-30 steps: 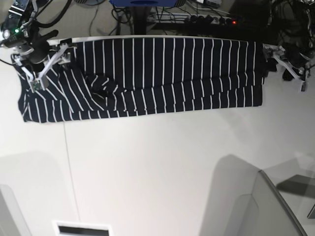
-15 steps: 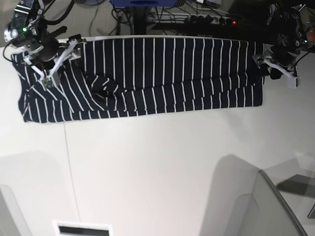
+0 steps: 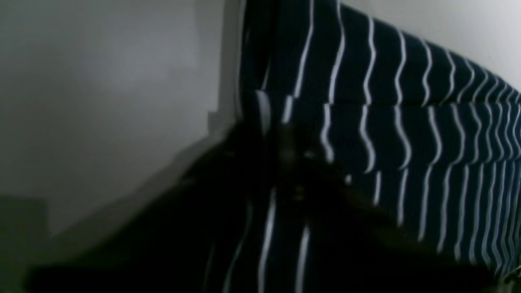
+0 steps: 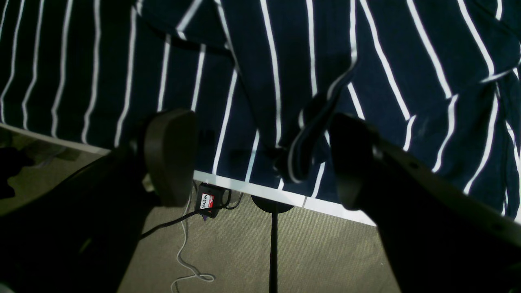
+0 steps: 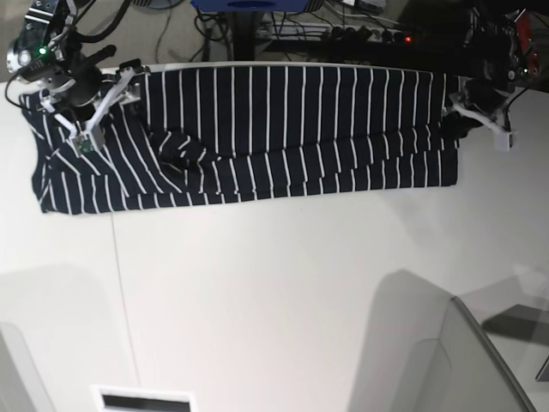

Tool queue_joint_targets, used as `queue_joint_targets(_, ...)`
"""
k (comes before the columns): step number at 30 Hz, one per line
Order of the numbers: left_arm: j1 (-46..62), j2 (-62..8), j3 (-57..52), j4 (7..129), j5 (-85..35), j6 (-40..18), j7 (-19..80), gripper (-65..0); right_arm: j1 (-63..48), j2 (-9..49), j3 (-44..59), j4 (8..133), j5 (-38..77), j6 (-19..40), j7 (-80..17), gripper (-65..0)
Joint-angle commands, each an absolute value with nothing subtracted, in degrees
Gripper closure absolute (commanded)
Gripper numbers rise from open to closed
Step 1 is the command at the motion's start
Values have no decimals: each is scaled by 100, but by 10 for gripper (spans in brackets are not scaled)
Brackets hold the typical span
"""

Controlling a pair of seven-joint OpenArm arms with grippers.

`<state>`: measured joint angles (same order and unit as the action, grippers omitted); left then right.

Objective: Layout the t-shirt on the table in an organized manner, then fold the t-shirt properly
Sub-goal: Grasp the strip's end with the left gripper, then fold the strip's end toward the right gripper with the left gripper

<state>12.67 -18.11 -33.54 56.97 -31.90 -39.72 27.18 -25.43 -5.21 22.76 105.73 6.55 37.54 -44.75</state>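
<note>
Mid-fold: t-shirt [image 5: 257, 142] lying as a long band along far edge of table [image 5: 274, 292]. Right gripper [image 4: 260, 158] spread wide over a bunched hem ridge, gripping nothing; left gripper [image 5: 470, 112] at opposite end, state unclear. Next, probably: close on both ends, fold evenly.

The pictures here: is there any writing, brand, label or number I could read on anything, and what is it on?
Small black box on the floor beneath the table edge: red-and-white label with print, too blurred to read.
Shirt: only white stripes, no readable text.
White item at the table's near edge in the base view: no legible marking.
Nothing else carries text.
</note>
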Motion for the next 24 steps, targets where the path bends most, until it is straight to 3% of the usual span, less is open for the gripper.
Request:
queue_joint_targets(1,1279,-1868,-3380,5727,-3134,-4000,2826,0,-2536,-497,2299,10668,708,3776,-4374,-479)
queue_joint_targets(7,1059,-2325,-3389,5754,-3099,-4000,2826,0,-2536,-497,2308,10668,708,3776,-4374,-479)
queue_joint_targets(15,752,-2774,-3415,6536,-1763,-4000,2818,0,-2536,-497,2308,10668,708,3776,-4374,-479)
queue_joint_targets(19,1033,-2624,-3407,7705,-980,-4000,2870,0,-2536,-497,2308,10668,708,3776,-4374,-479)
queue_joint_targets(24,1596,-1807,-3301,9191,-163,-4000,2879,0,-2527,-497,2308,10668,708,3776,-4374,-479)
